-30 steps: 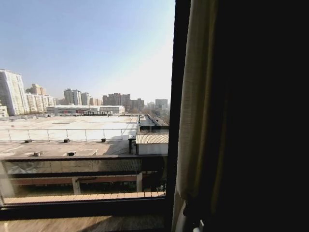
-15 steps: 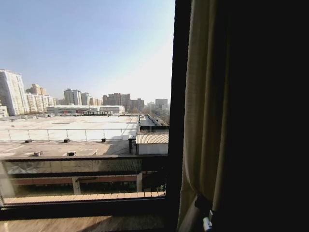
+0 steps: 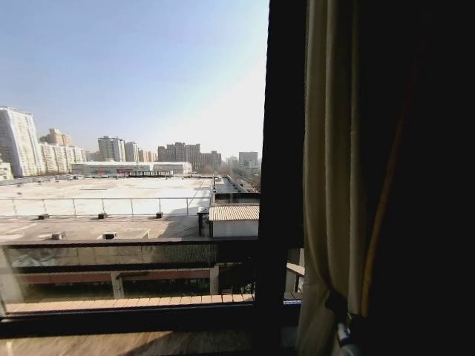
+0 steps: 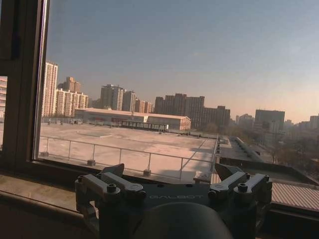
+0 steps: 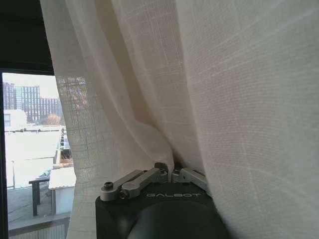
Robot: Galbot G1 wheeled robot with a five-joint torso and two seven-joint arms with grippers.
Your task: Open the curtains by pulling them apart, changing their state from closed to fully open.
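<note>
My right gripper is pinched tight on the curtains — sheer folds bunched up right at my fingers.

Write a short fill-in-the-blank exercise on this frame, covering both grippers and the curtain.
1. The right gripper is shut on the ____.
2. The left gripper is ____ and holds nothing.
3. In the head view, the curtain hangs on the ____ side of the window.
4. The window frame stands ____ of the curtain's edge in the head view.

Missing words: curtain; open; right; left
</note>
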